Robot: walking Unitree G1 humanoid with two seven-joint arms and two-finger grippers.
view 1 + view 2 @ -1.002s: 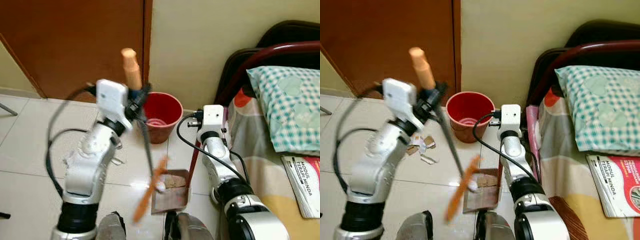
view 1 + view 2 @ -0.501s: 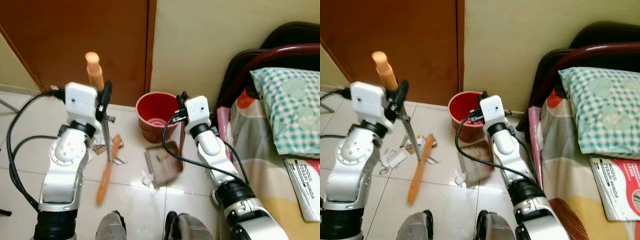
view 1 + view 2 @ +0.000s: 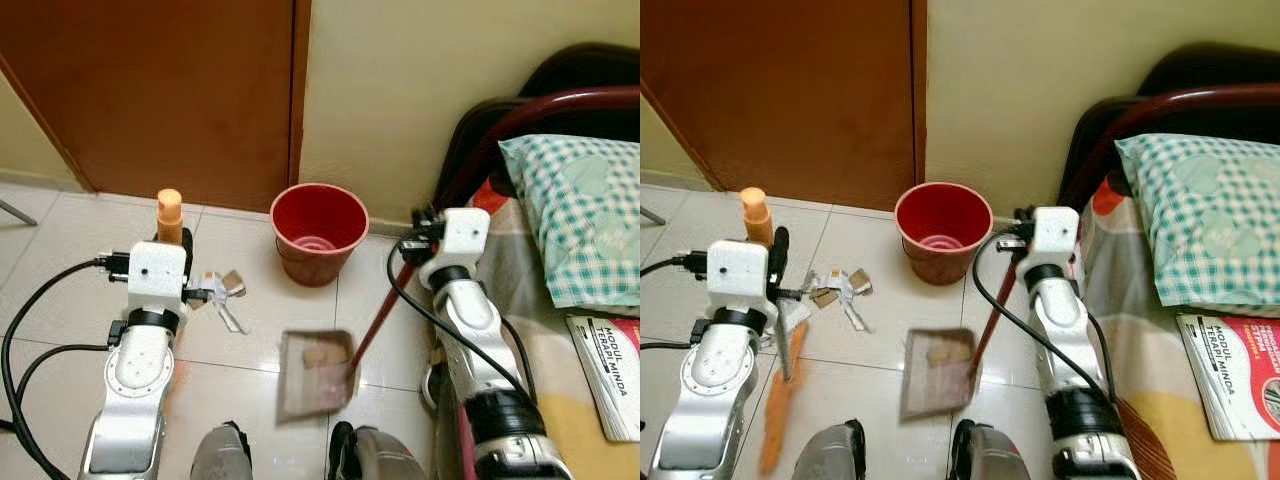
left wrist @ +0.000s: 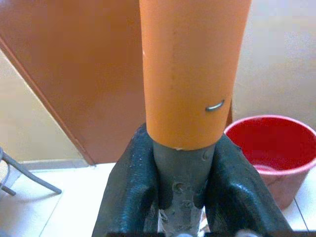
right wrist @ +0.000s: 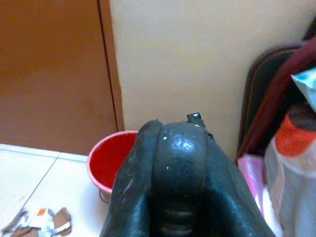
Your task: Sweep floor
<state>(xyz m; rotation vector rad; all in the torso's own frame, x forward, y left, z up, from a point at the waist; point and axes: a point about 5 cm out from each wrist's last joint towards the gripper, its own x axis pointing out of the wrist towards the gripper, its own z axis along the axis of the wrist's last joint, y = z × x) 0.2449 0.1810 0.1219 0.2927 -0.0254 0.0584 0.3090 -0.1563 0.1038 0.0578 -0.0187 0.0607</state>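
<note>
Brown scraps are lying in the flat dustpan (image 3: 315,375) on glossy tile, its red handle clenched by the right gripper (image 3: 425,228). The left gripper (image 4: 180,190) is clenching the orange-capped broom (image 3: 780,400). Paper scraps (image 3: 222,295) are lying before the round red bucket (image 3: 318,232).

A pale tiled floor (image 3: 60,230) is seen, running up to a brown door and a cream wall. A red bucket (image 3: 318,232) is stood on it near the wall. Torn scraps of paper (image 3: 222,296) are scattered on the tiles beside the bucket. A dustpan (image 3: 315,372) holding a few scraps is set nearer the camera.
</note>
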